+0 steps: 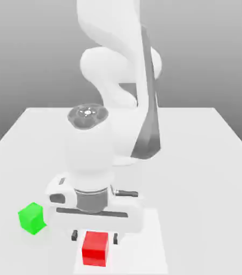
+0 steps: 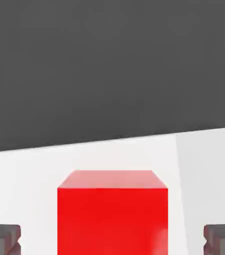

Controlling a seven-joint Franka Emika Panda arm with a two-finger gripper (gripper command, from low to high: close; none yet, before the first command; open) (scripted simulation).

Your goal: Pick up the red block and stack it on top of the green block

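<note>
Gripper [image 1: 95,236] is lowered over the red block [image 1: 95,248], fingers [image 2: 3,238] spread either side with gaps, nothing clamped yet. Block is centred between the pads, on the table [image 1: 209,177]. Green block [image 1: 32,217] is seen at about 10 o'clock from the red one, well apart.
</note>
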